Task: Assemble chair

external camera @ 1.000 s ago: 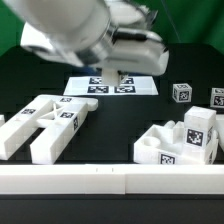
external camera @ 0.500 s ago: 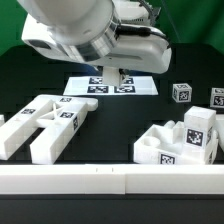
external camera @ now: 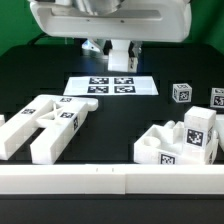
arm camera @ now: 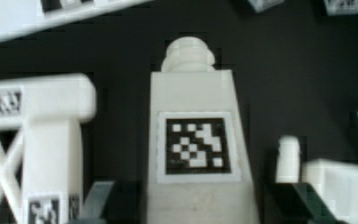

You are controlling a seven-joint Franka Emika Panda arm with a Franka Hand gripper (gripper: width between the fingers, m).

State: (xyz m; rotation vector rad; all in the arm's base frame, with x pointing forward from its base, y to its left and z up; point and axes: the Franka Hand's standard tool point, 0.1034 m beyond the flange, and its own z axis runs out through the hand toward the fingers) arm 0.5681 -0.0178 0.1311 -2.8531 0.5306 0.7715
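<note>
Fingers [arm camera: 103,204] of the gripper [external camera: 121,54], drawn nearly together, clamp the flat sides of a white bar [arm camera: 197,110], one loose part of the chair. The bar runs straight out from between them, with its tag sticker [arm camera: 197,143] facing the wrist camera and a rounded peg [arm camera: 190,52] at the free end. In the exterior view the held bar hangs clear of the table [external camera: 110,125], over the marker board [external camera: 110,86], and appears to touch nothing else. Farther from the fingers, toward the exterior view's left and nearer that camera, an X-braced panel [external camera: 50,120] lies flat. Toward the exterior view's right sits a blocky cluster [external camera: 185,140] of parts that appear already joined. A small tagged cube [external camera: 181,92] and another cube [external camera: 218,97] stand well apart from the fingers on that same side. The bar is judged to be stiff, light moulded plastic with smooth faces that may slide under a weak pinch. The two parallel side faces beside the tag offer the surest hold and leave the peg free for insertion. The peg, being the thinnest feature, is the likeliest weak point. A push off its axis could twist the bar between the pads.
</note>
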